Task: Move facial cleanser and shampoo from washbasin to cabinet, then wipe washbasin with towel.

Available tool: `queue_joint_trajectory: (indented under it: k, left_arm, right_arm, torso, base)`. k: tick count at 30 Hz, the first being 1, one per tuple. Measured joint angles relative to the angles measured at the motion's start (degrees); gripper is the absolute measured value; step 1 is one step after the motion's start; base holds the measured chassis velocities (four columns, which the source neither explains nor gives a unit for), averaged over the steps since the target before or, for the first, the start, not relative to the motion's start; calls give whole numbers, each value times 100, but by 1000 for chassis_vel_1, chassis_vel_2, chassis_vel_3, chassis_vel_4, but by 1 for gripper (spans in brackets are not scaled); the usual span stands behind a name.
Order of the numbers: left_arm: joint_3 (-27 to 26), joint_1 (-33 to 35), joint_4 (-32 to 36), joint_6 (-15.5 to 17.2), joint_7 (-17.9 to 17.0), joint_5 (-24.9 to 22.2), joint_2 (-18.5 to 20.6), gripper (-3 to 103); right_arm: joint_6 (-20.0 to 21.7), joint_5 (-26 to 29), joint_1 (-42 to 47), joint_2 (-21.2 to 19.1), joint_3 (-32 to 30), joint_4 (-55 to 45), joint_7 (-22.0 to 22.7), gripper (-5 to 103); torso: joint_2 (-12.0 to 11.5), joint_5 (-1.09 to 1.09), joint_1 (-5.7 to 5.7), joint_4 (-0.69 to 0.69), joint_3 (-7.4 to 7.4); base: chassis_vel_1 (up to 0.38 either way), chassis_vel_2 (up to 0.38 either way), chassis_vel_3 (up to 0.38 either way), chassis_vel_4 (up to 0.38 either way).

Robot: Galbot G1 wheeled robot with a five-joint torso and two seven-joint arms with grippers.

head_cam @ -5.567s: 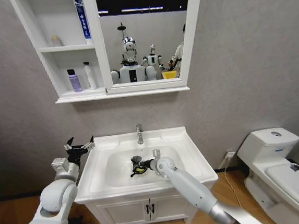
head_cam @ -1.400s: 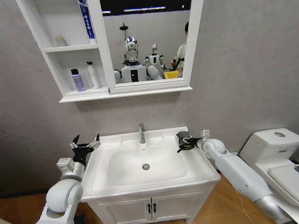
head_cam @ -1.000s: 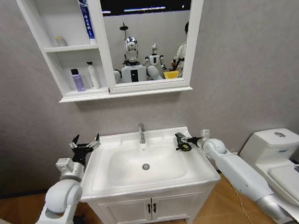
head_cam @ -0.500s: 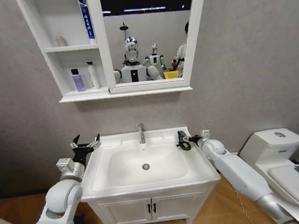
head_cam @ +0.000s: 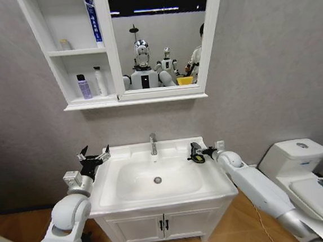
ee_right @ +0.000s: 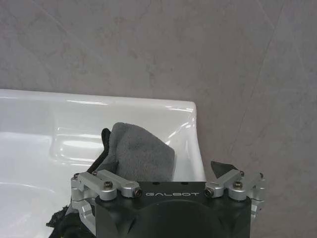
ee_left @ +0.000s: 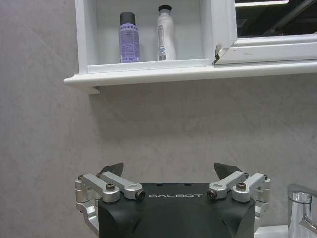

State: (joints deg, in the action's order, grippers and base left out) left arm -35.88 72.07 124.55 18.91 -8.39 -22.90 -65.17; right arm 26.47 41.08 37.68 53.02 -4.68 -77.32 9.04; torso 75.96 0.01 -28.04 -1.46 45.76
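Head view had the right gripper [head_cam: 195, 152] at the back right corner of the washbasin [head_cam: 157, 198], jaws spread, with the towel [head_cam: 197, 153] lying on the rim between them, released. Left gripper [head_cam: 93, 157] hung open beside the basin's left edge. Two bottles [head_cam: 89, 83] stood in the lowest compartment of the cabinet [head_cam: 54, 57].
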Motion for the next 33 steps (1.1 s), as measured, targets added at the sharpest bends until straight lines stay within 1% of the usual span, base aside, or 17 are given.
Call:
queue_joint_trajectory:
  k: [1, 3, 4, 5, 7, 11, 14, 17, 18, 21, 23, 24, 27, 29, 31, 32, 33]
  left_arm:
    - [0, 0, 0, 0, 0, 0, 0, 100]
    - [0, 11, 6, -2, 12, 0, -4, 100]
    - [0, 11, 6, -2, 12, 0, -4, 100]
    - [0, 12, 7, -2, 20, 1, -7, 100]
    - [2, 8, 7, -2, 41, 4, -11, 100]
    - [8, -1, 7, -2, 54, 6, -13, 100]
    - [26, -3, 4, -2, 69, 16, -20, 100]
    - [62, -3, -2, -2, 90, 41, -28, 100]
    - [62, -3, -2, -2, 90, 41, -28, 100]
    - [98, -9, -2, -2, 93, 53, -33, 100]
    - [115, -7, 5, -2, 97, 63, -35, 100]
    - [115, -7, 5, -2, 97, 63, -35, 100]
    - [116, 7, 12, -2, 104, 70, -38, 100]
    - [116, 10, 14, -2, 108, 71, -38, 100]
    - [114, 10, 15, -2, 111, 72, -36, 100]
    - [114, 10, 15, -2, 111, 72, -36, 100]
    - [113, 10, 15, -2, 112, 73, -35, 100]
  right_arm:
    - [0, 0, 0, 0, 0, 0, 0, 100]
    - [-485, -746, -6, -16, 2, 118, -334, 100]
    - [-485, -746, -6, -16, 2, 118, -334, 100]
    - [-773, -971, 26, -47, 2, 146, -527, 100]
    - [-1063, -1006, 98, -63, -10, 147, -640, 100]
    - [-1299, -1112, 175, -86, -61, 137, -680, 100]
    - [-1543, -1448, 263, -133, -118, 121, -765, 100]
    - [-1921, -2333, 373, -186, -224, 142, -947, 100]
    - [-1921, -2333, 373, -186, -224, 142, -947, 100]
    - [-2092, -2821, 452, -201, -290, 167, -1061, 100]
    - [-2329, -3339, 484, -202, -389, 269, -1313, 100]
    - [-2329, -3339, 484, -202, -389, 269, -1313, 100]
    - [-2668, -3847, 467, -174, -511, 441, -1521, 100]
    - [-2672, -3808, 460, -171, -520, 453, -1517, 100]
    - [-2199, -2768, 527, -176, -440, 237, -1167, 100]
    - [-2199, -2768, 527, -176, -440, 237, -1167, 100]
    - [-1982, -2173, 565, -176, -412, 107, -1009, 100]
  torso:
    - [0, 0, 0, 0, 0]
    - [0, 0, 0, 1, 0]
    - [0, 0, 0, 1, 0]
    - [0, -1, 0, 0, 0]
    - [0, 0, 0, 0, 0]
    - [0, 0, 0, 0, 0]
    - [0, 0, 0, 0, 0]
    - [0, -1, 0, 0, 0]
    - [0, -1, 0, 0, 0]
    - [0, 0, 0, 0, 0]
    - [0, 0, 0, 0, 0]
    - [0, 0, 0, 0, 0]
    - [0, 0, 0, 0, 0]
    - [0, -1, 0, 0, 0]
    - [0, 0, 0, 0, 0]
    - [0, 0, 0, 0, 0]
    - [0, 1, 0, 0, 0]
  base:
    - [0, 0, 0, 0]
    - [0, 0, 0, 0]
    - [0, 0, 0, 0]
    - [0, 0, 0, 0]
    - [0, 0, 0, 0]
    - [0, 0, 0, 0]
    - [0, 0, 0, 0]
    - [0, 0, 0, 0]
    - [0, 0, 0, 0]
    - [0, 0, 0, 0]
    - [0, 0, 0, 0]
    - [0, 0, 0, 0]
    - [0, 0, 0, 0]
    - [0, 0, 0, 0]
    - [0, 0, 0, 0]
    - [0, 0, 0, 0]
    - [0, 0, 0, 0]
